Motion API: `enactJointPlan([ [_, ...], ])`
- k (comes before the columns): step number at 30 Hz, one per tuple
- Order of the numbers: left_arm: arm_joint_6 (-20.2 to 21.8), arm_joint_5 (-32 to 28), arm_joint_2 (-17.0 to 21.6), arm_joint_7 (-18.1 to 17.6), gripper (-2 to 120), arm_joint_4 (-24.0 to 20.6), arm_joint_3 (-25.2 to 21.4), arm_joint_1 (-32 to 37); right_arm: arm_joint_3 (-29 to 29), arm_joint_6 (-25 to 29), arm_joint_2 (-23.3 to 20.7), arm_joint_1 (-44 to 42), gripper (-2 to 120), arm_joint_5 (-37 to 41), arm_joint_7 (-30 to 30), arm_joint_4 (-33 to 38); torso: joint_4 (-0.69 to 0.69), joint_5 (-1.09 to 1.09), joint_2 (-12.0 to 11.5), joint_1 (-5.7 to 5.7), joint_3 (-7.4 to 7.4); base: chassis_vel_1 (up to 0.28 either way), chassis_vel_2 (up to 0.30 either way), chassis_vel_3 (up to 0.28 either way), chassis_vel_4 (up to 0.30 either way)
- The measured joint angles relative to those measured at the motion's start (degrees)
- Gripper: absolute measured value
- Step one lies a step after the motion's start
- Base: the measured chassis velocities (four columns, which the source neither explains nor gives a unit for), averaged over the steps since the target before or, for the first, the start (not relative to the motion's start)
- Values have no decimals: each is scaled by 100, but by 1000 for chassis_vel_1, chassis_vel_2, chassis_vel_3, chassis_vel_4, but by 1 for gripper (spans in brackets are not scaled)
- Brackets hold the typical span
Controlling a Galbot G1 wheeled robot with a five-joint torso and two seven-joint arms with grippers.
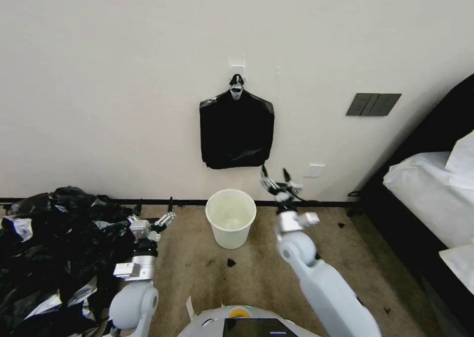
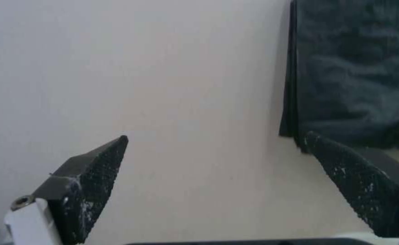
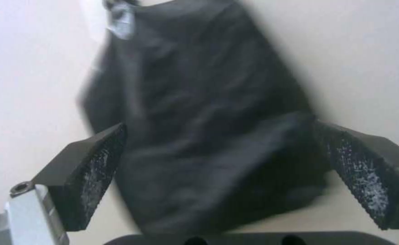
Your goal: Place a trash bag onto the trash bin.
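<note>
The cream-white trash bin (image 1: 232, 236) stands upright on the carpet by the wall, with nothing inside it. The trash bag is in view: above the bin, a flat squarish black bundle (image 1: 236, 130) with a knotted top hangs from a wall hook. My right gripper (image 1: 274, 170) is raised just under the bundle's lower right corner, open and holding nothing. In the right wrist view the bundle (image 3: 199, 136) lies beyond that gripper (image 3: 220, 124). My left gripper (image 1: 154, 207) is low, left of the bin, open and holding nothing. In the left wrist view, that gripper (image 2: 216, 136) faces the wall beside the bundle (image 2: 354, 68).
A big heap of black bags (image 1: 54, 248) covers the floor at the left. A bed (image 1: 434, 204) with white linen lies along the right. A switch panel (image 1: 373, 104) and an outlet (image 1: 314, 170) are on the wall. A small black scrap (image 1: 230, 262) lies before the bin.
</note>
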Motion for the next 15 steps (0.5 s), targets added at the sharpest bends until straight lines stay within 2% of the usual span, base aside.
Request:
enactJointPlan([
  [4, 0, 76, -17, -40, 100, 30, -8, 71, -495, 42, 451, 992, 100, 1229, -144, -363, 1, 0, 0, 0, 0, 0, 0, 0, 0],
  [8, 25, 98, 13, -90, 100, 10, -49, 115, -599, -30, 612, 1562, 100, 1852, -157, -657, 1, 0, 0, 0, 0, 0, 0, 0, 0],
  [9, 44, 126, 24, -134, 100, -1, -71, 132, -639, -162, 657, 1867, 100, 2274, -112, -744, -1, 1, 0, 0, 0, 0, 0, 0, 0],
  [10, 44, 126, 24, -134, 100, -1, -71, 132, -639, -162, 657, 1867, 100, 2274, -112, -744, -1, 1, 0, 0, 0, 0, 0, 0, 0],
  [14, 133, 220, 6, -193, 100, -2, -88, 142, -587, -561, 850, 2661, 100, 3245, 131, -903, 0, 0, 0, 0, 0, 0, 0, 0, 0],
  [15, 133, 220, 6, -193, 100, -2, -88, 142, -587, -561, 850, 2661, 100, 3245, 131, -903, 0, 0, 0, 0, 0, 0, 0, 0, 0],
])
